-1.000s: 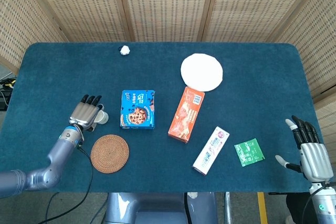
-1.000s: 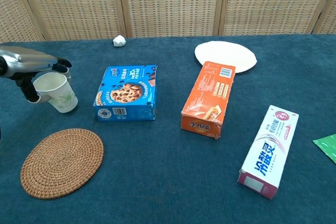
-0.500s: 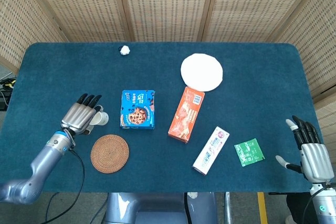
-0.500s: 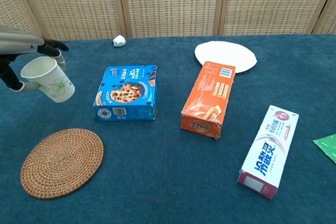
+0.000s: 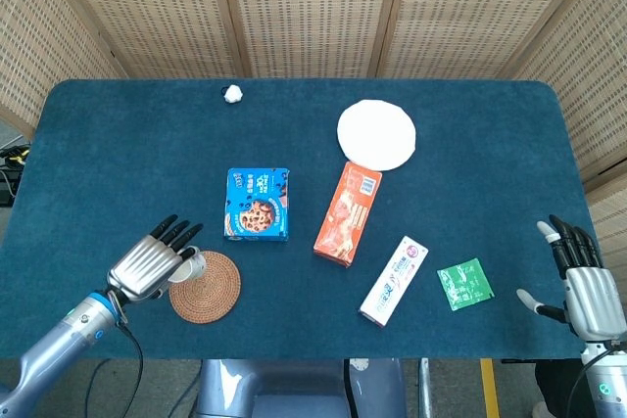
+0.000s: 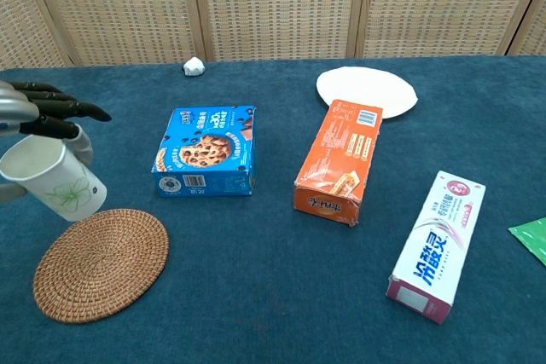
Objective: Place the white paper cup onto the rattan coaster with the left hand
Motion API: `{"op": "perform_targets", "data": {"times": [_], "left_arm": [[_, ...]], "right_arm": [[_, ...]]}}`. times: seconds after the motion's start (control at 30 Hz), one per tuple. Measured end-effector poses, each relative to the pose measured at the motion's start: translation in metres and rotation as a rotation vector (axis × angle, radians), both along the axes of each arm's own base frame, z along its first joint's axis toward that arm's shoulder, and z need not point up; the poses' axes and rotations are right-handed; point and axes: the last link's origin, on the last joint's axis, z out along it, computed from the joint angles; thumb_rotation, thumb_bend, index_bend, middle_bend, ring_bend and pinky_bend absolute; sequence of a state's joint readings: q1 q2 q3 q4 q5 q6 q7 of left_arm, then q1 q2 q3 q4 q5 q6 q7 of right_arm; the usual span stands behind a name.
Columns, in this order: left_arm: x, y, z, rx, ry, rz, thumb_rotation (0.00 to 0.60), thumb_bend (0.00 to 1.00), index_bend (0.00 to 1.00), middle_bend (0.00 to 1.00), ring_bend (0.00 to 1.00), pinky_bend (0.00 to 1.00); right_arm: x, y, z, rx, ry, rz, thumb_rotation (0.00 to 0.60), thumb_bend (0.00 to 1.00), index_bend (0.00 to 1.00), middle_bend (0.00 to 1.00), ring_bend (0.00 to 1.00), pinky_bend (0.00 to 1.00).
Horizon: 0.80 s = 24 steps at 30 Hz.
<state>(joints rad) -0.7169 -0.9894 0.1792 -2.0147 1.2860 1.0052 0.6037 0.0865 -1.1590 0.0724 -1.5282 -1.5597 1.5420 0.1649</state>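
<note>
Currently listed: left hand (image 6: 34, 121), thumb and one finger pinching the white paper cup (image 6: 55, 183), holding it tilted in the air above the left edge of the round woven rattan coaster (image 6: 101, 263). Coaster lies flat on the blue-carpeted table (image 5: 118, 154), near the blue cookie box (image 6: 205, 152). Right hand (image 5: 586, 289), fingers spread, holds nothing, at the table's right corner.

Blue table (image 5: 118, 144) w/ coaster (image 5: 208, 287), cookie box (image 5: 258, 204), orange box (image 5: 348, 212), toothpaste (image 5: 394, 280), plate (image 5: 376, 133).

L hand (image 5: 149, 263) carried cup (image 6: 55, 187) twd coaster (image 6: 101, 263), now tilted.
</note>
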Motion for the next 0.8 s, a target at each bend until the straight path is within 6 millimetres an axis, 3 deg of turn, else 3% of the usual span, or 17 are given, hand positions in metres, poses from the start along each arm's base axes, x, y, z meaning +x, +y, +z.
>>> {"op": "perform_targets", "data": {"times": [0.23,0.8], "left_arm": [[-0.007,-0.015,-0.013,-0.037,0.039,-0.045,0.600,0.42,0.27,0.00,0.00,0.00],[-0.010,-0.016,-0.045,-0.045,0.109,-0.088,0.600,0.42,0.21,0.00,0.00,0.00]], "right_arm": [[-0.002,0.000,0.003,-0.011,-0.009,-0.004,0.600,0.13,0.06,0.00,0.00,0.00],[-0.003,0.000,0.005,-0.022,-0.015,-0.005,0.600,0.13,0.06,0.00,0.00,0.00]]}}
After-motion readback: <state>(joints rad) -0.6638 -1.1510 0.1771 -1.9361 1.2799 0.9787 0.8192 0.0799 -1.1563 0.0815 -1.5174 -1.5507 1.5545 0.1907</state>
